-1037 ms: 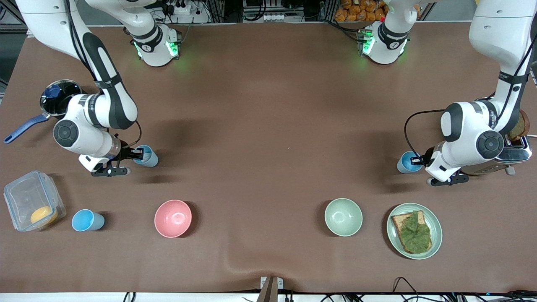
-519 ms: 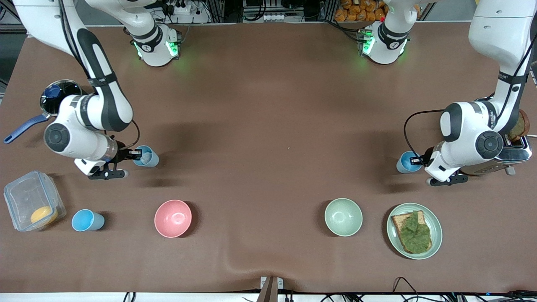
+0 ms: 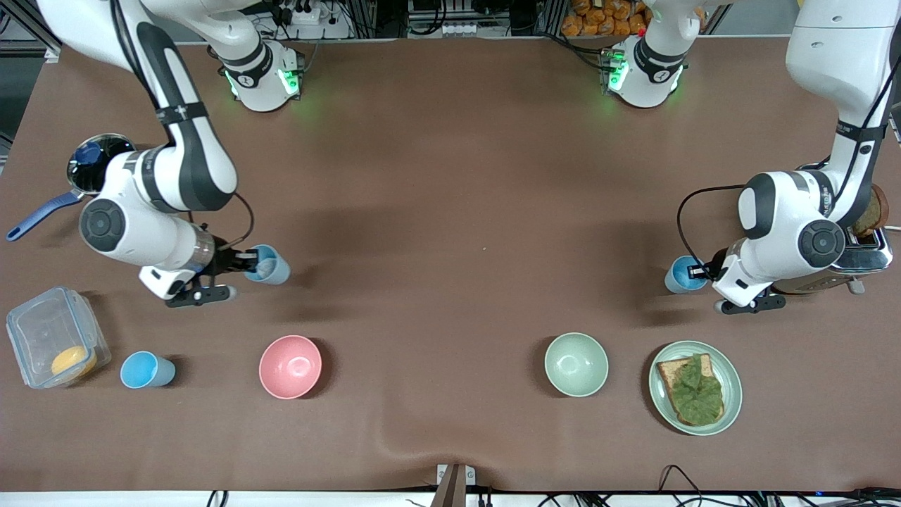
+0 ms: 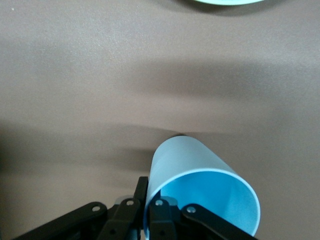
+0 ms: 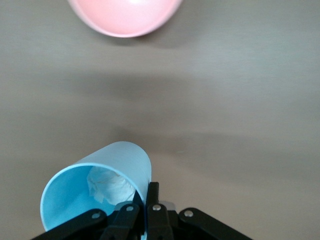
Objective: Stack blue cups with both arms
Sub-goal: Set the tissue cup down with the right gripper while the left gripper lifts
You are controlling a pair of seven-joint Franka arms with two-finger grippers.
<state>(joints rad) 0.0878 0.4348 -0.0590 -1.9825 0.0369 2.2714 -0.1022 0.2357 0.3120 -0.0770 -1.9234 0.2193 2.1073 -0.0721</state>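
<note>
Brown table, each claw clamped on a cup rim: right claw (image 3: pixel 248 261) on blue cup (image 3: pixel 271 266), left claw (image 3: pixel 697 270) on another cup (image 3: pixel 680 274).

A brown cloth (image 3: pixel 450 176) covers the whole table, straight at its camera-side edge. Cables and a power strip (image 3: pixel 303 13) line the edge by the bases.
</note>
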